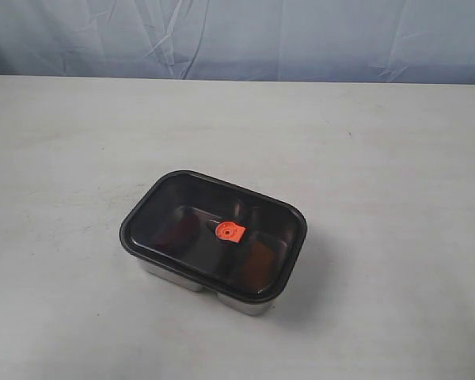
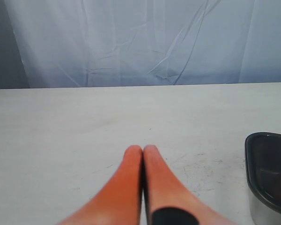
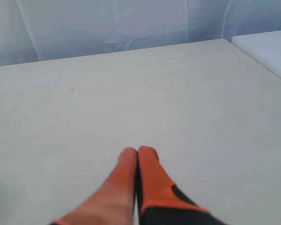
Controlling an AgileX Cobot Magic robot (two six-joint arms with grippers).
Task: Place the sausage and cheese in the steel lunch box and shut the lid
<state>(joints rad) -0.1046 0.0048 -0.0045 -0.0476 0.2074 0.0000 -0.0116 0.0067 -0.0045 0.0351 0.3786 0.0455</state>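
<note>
The steel lunch box (image 1: 249, 304) stands near the middle of the white table, and the dark smoky lid (image 1: 191, 198) lies flat on top of it with its orange valve (image 1: 229, 231) in the centre. Through the lid I see only a dim reddish patch on one side and an orange-brown patch on the other, so the sausage and the cheese cannot be made out for certain. Neither arm shows in the exterior view. My left gripper (image 2: 143, 149) is shut and empty above bare table, with the lid's corner (image 2: 271, 164) off to its side. My right gripper (image 3: 137, 151) is also shut and empty over bare table.
A wrinkled pale blue cloth (image 1: 237, 36) hangs behind the table's far edge. In the right wrist view a separate white surface (image 3: 267, 47) adjoins the table at one corner.
</note>
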